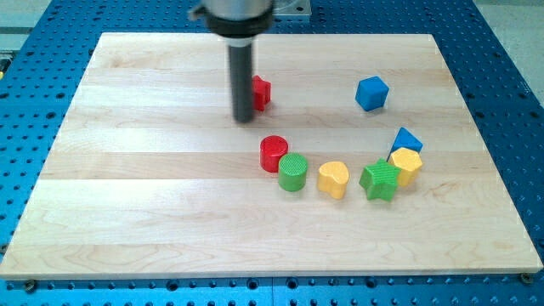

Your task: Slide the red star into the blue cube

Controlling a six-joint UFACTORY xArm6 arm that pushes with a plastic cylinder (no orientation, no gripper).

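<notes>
Start with the wooden board [153,187], pale planks on a blue perforated bench [25,51]. You'll see most of it bare; the blocks sit in the view's right half.

The rod [244,76] drops from the view's top and my tip [245,120] rests on the board just to the view's left of the red star [261,91], which the rod partly hides. Contact between them can't be told for certain, but they look touching or nearly so. There is no claw on this rig, only a plain rod, so nothing spread or pinched to report.

That placement reads as deliberate: the blue cube [371,93] lies well apart toward the view's right, at about the same height as the star. With the tip on the star's far side from the cube, a rightward push should carry one toward the other. The lane between them looks open.

Smaller items, lower down, form an arc: red cylinder [274,154], green cylinder [292,172], yellow heart-like block [333,179], green star [380,180], yellow block [406,165], second blue block [407,140]. They lie below the push line, so you likely needn't worry about them.
</notes>
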